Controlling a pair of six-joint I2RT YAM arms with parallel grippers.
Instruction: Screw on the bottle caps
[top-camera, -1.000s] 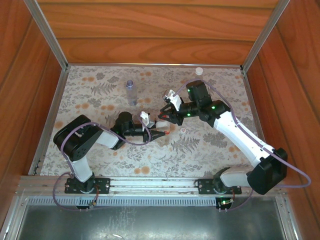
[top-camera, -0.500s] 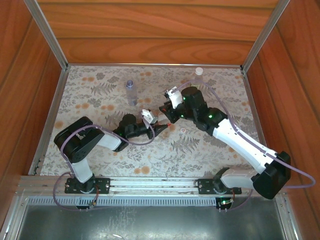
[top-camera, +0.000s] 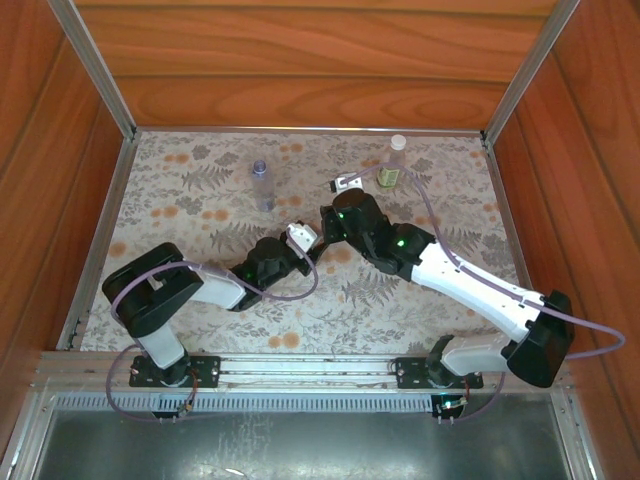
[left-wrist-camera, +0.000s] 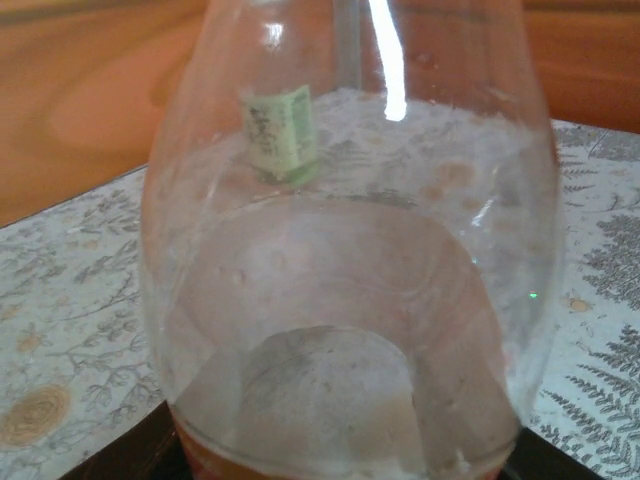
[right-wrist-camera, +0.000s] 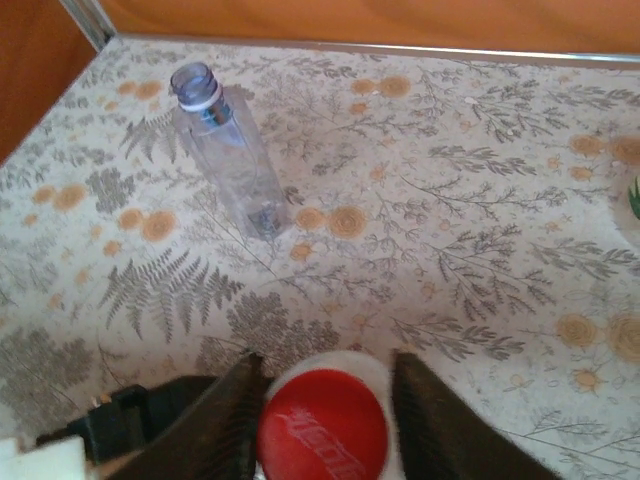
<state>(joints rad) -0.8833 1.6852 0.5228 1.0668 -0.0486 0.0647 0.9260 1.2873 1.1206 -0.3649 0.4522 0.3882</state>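
Note:
My left gripper is shut on a clear bottle with a red-orange band at its base, which looms close in the left wrist view. Its red cap sits on the neck between my right gripper's fingers. The left finger is at the cap's edge and the right finger stands off it with a gap. A bluish unlabelled bottle stands upright with an open neck. The yellow-green labelled bottle carries a white cap at the back right.
The floral table cover is bounded by wooden walls and a metal rail at the back. Both arms meet near the table's middle. Bare cover lies at the front left and front right.
My right arm has moved slightly forward and kept its wrist over the held bottle's cap; its fingers have spread wider. My left arm has pushed the bottle slightly forward.

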